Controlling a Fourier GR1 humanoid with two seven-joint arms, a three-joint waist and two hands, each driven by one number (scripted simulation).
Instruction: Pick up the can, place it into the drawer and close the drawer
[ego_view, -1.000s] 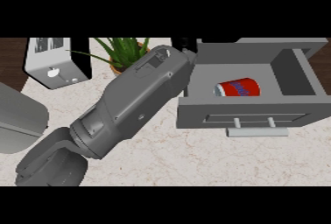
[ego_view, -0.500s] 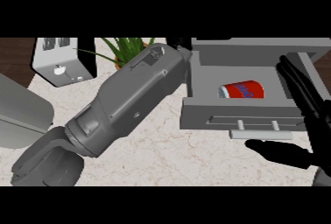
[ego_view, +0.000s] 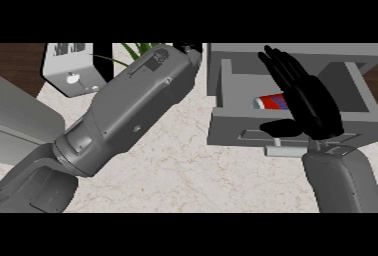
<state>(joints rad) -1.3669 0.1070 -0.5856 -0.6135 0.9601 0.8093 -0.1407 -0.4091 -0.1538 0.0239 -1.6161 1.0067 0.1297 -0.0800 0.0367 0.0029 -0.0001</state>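
The left forearm (ego_view: 125, 115) is laid diagonally from the lower left of the frame to the upper centre; its hand is hidden at the far end, so whether it is open cannot be told. The drawer (ego_view: 236, 131) stands pulled open at the upper right of the frame, with its front panel and handle (ego_view: 289, 148) facing the lower edge. The right hand (ego_view: 308, 100) is held flat above the drawer at the right, fingers straight and spread, holding nothing, its palm just above the handle. The can (ego_view: 269, 102) is seen lying on its side inside the drawer, partly hidden behind that hand. Closing is judged the remaining step, and the right hand is the nearer to the front panel.
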